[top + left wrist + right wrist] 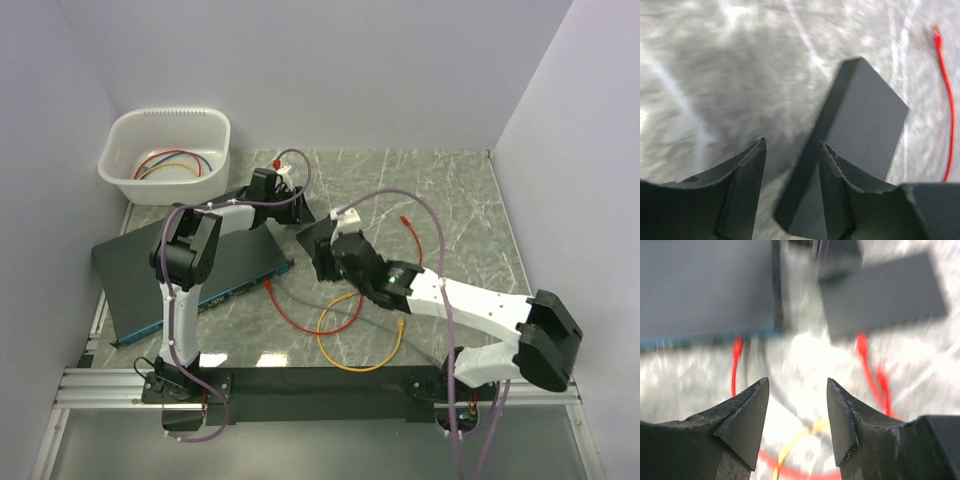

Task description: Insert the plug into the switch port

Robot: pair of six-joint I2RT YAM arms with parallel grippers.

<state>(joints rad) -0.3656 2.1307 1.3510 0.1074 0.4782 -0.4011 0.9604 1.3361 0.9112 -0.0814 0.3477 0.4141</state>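
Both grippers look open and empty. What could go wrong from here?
1. The red cable crosses the orange-yellow cable in front of the switch; pulling one may drag the other.
2. The small black box lies just under the open left gripper, close to the right gripper, and may get knocked.
3. The plug sits unheld at the switch's front; the blurred right wrist view does not show whether it is seated.
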